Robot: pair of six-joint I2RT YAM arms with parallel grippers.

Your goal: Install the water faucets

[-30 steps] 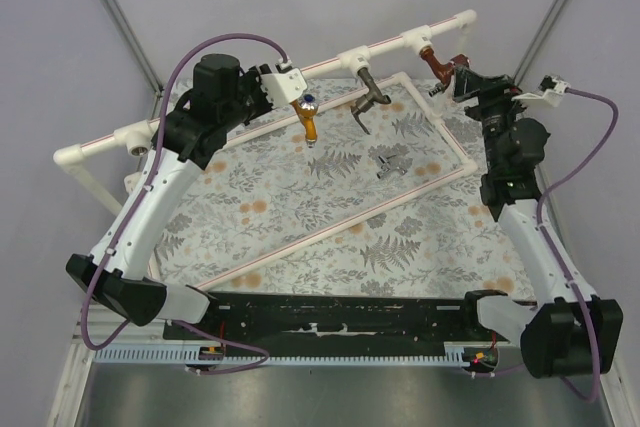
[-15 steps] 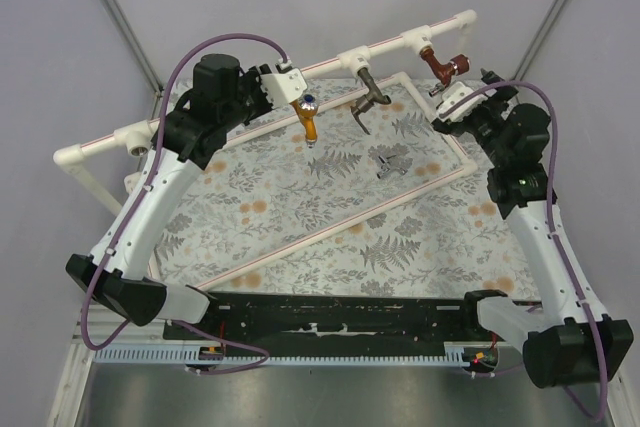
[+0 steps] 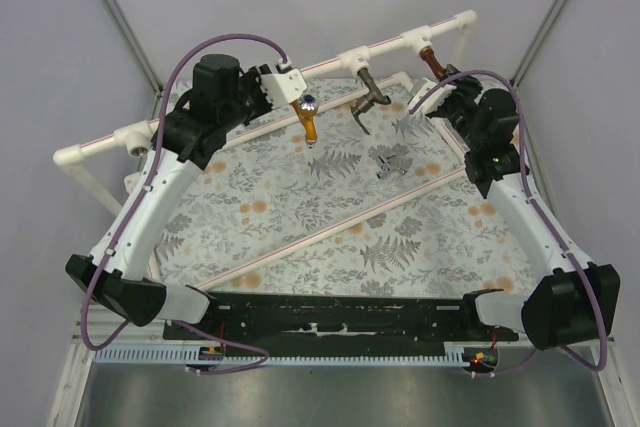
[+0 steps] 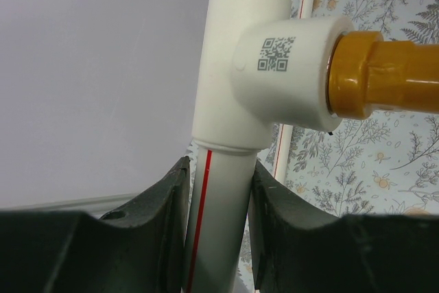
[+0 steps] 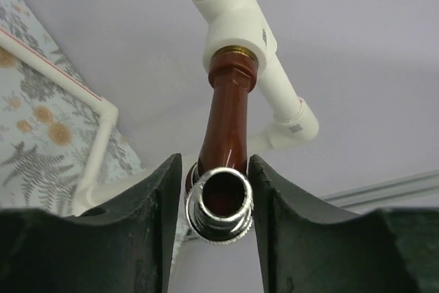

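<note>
The right gripper [image 5: 217, 164] is clenching the threaded outlet of the brown faucet [image 5: 228, 118], with one finger pressing on each side. The faucet's collar is sitting close against the right T-fitting [image 5: 236, 29], and a thin brass ring is showing at the joint, so the thread is probably nearing its seat. The left gripper [image 4: 219, 173] is clamping the pipe [image 4: 218, 204] just below the left T-fitting [image 4: 254, 66], which is carrying the orange faucet [image 4: 387, 77]. The grey faucet [image 3: 372, 95] is hanging from the pipe between them. The silver faucet [image 3: 392, 165] is lying loose on the bench [image 3: 300, 217].

Step in hand, as judged: tightening the brown faucet.

- The turn is calling for a wrist axis in line with the fitting's bore. Off-axis torque is risking a crossed thread or a flexing frame.
- The outlet is round and ridged, so a firm squeeze is guarding against slip.
- The left gripper is bracing the frame, and releasing it early is inviting twist.
- The final turn is best ending with the outlet pointing toward the bench, like the neighbouring faucets.
</note>
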